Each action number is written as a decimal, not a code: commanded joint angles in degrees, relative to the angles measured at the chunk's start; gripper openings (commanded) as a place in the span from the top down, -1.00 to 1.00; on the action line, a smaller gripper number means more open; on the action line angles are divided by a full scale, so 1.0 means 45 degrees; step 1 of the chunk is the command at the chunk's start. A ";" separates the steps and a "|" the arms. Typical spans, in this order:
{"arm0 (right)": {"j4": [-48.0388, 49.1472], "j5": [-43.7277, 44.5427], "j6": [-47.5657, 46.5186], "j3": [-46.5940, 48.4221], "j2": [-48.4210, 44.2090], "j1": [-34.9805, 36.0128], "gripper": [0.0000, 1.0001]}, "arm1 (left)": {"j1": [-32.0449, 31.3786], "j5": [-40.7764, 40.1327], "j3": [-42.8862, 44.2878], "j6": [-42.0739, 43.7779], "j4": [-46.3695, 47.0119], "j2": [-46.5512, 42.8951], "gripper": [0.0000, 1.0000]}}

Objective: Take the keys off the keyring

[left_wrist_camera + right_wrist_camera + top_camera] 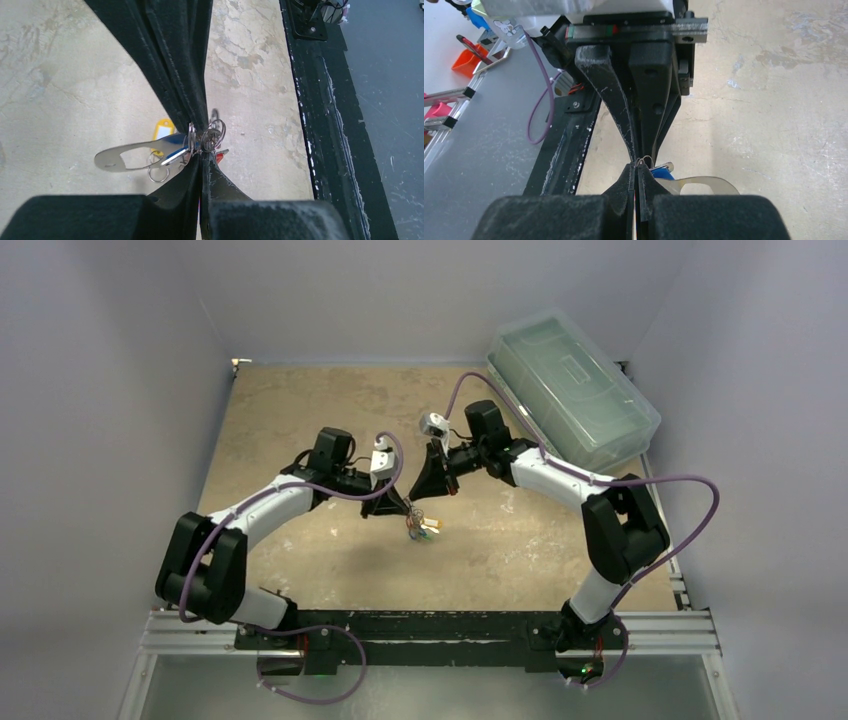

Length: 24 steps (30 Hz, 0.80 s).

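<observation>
Both clamped, left hand point(200, 149) on keyring point(127, 155), right hand point(638, 172) on keys point(425, 528), mottled beige table point(300, 400) (grey walls point(400, 290)).

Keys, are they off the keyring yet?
Not yet. Done: the keys are gripped. In hand: left fingers clamp the keyring, right fingers pinch a thin wire ring among them. Still to do: no key lies loose on the table, so all need removing.

I see the left tool point(395, 505) and right tool point(425, 485) tip to tip over the middle of the mottled beige counter point(300, 410), with the bunch of small silvery keys point(422, 528) hanging just below. A clear plastic lidded box point(572, 390) sits at the far right corner.
</observation>
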 commanded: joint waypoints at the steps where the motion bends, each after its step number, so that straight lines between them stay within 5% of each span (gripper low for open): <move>1: 0.0814 -0.0585 0.0362 -0.0024 -0.0444 -0.0073 1.00 | -0.0204 0.0493 -0.0149 -0.0175 0.0597 -0.0034 1.00; 3: 0.0531 -0.0579 0.0046 0.0012 -0.0474 -0.0108 1.00 | -0.0040 0.0554 0.0284 0.1078 -0.0957 -0.0174 0.95; 5: 0.0041 -0.0629 -0.0308 0.0006 -0.0483 -0.0143 1.00 | 0.0396 0.0542 0.0717 0.2105 -0.2179 -0.0461 0.58; 8: -0.0241 -0.0727 -0.0540 0.0035 -0.0453 -0.0169 1.00 | 0.1280 0.0633 0.1237 0.2831 -0.3082 -0.1021 0.29; 24: 0.0285 -0.0659 0.0021 0.0029 -0.0258 -0.0170 1.00 | 0.1012 0.1132 0.0172 -0.0222 0.1186 -0.0999 0.23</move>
